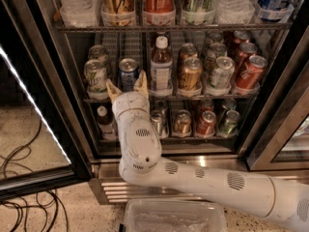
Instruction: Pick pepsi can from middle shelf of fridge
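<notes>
Two neighbours crowd the pepsi can (pixel 128 72) on the middle shelf (pixel 174 98); my gripper (pixel 126 86), open just before it, could knock the green-and-white can (pixel 95 76) or bottle (pixel 161 64) if misaligned.

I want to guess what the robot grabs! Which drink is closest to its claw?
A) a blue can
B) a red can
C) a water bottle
A: the open gripper sits just below the blue pepsi can, with its fingers spread toward it.
</notes>
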